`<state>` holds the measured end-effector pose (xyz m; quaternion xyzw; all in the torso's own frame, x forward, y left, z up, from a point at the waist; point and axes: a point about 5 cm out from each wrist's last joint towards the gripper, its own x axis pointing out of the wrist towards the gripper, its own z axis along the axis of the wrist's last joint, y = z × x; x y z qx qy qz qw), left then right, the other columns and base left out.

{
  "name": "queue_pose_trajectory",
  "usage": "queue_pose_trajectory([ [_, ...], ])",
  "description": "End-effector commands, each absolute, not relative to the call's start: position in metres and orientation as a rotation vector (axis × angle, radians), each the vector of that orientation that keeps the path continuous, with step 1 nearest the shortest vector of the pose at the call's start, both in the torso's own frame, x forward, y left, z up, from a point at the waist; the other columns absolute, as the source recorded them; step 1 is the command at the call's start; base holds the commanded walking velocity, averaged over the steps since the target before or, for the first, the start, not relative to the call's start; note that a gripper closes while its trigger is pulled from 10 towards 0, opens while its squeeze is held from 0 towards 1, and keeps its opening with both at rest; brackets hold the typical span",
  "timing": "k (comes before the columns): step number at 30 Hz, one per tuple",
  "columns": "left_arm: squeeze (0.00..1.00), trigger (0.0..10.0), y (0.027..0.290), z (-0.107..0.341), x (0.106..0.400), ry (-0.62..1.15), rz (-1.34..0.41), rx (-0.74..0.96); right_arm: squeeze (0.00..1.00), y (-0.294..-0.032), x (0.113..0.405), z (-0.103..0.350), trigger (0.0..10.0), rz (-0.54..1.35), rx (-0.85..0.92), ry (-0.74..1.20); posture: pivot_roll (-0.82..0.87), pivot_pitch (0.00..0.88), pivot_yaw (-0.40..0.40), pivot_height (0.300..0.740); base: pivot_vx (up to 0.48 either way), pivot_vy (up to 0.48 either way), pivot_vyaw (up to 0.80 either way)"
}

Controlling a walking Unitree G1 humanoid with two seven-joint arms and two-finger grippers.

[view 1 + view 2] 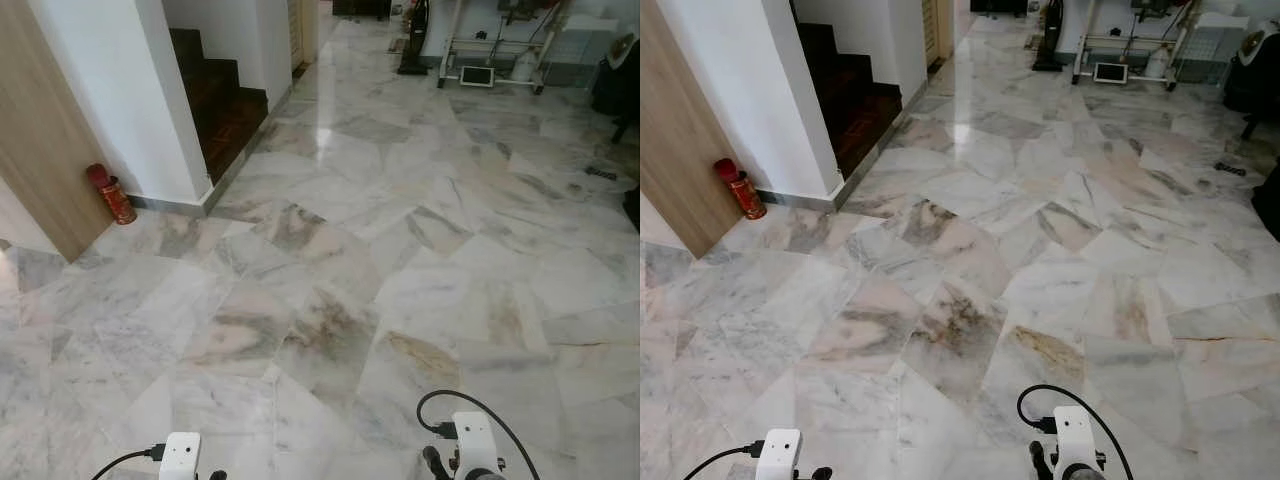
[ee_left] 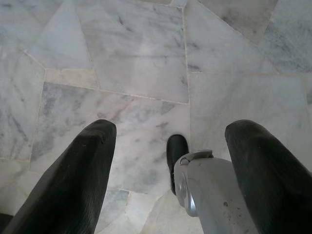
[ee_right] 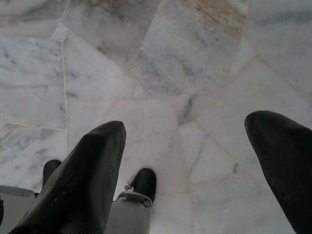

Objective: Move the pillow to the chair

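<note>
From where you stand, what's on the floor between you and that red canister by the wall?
Bare marble floor in the left eye view. The red canister stands against the white wall's foot, beside the wooden panel.

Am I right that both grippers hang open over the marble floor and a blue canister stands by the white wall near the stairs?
Not quite: the canister is red, not blue, as the left eye view shows. The rest holds: the left gripper and right gripper hang open over the marble floor, and the canister stands by the white wall near the stairs.

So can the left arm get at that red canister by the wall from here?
Probably not. The red canister stands far off by the wooden panel, with open marble floor between; the left tool hangs open, low by the robot.
</note>
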<state>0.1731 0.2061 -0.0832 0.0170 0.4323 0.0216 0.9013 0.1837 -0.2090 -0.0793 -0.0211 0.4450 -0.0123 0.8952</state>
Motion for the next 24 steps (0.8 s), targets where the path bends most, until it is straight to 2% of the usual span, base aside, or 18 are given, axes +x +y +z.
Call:
queue_pose_trajectory([
  [1,0.00,10.0,0.2092,-0.0850,0.1692,0.920,0.050,0.045,0.00,-0.2061,0.1864,-0.0785,10.0,-0.019,-0.032,0.914,0.04,0.000,0.023,0.740,0.000,0.000,0.00],
  [24,0.00,10.0,0.2093,-0.0838,0.1718,0.915,0.040,0.051,0.00,-0.2035,0.1877,-0.0782,10.0,-0.012,-0.025,0.908,0.05,0.000,0.028,0.740,0.000,0.000,0.00],
])
